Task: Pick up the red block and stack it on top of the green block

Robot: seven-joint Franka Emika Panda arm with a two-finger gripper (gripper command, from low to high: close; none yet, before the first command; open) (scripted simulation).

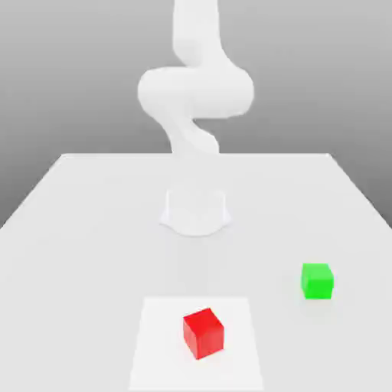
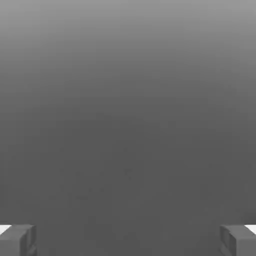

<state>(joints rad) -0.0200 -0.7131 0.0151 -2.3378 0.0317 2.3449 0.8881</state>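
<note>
Down near the front edge of the white table (image 1: 92, 230), the red block (image 1: 203, 333) sits on a paler square patch (image 1: 164, 344), a little to the exterior view's right of that patch's middle. It is a cube, so it has no long axis to speak of; it rests flat on one face, turned slightly about the vertical so that one upright edge faces the camera, with the top face and two side faces visible.

The green block (image 1: 317, 280) stands on the bare table, well apart from the red one — farther back and off to the exterior view's right. It also rests flat, nearly square-on, with its top and front faces visible.

Behind both blocks the white arm (image 1: 195, 92) rises from its round base (image 1: 195, 210) at the table's middle and bends overhead, nowhere near either cube.

From the hand view, the gripper (image 2: 128, 240) is spread wide — its two grey fingertips (image 2: 17, 240) sit at opposite sides with nothing between them, against plain grey.
</note>
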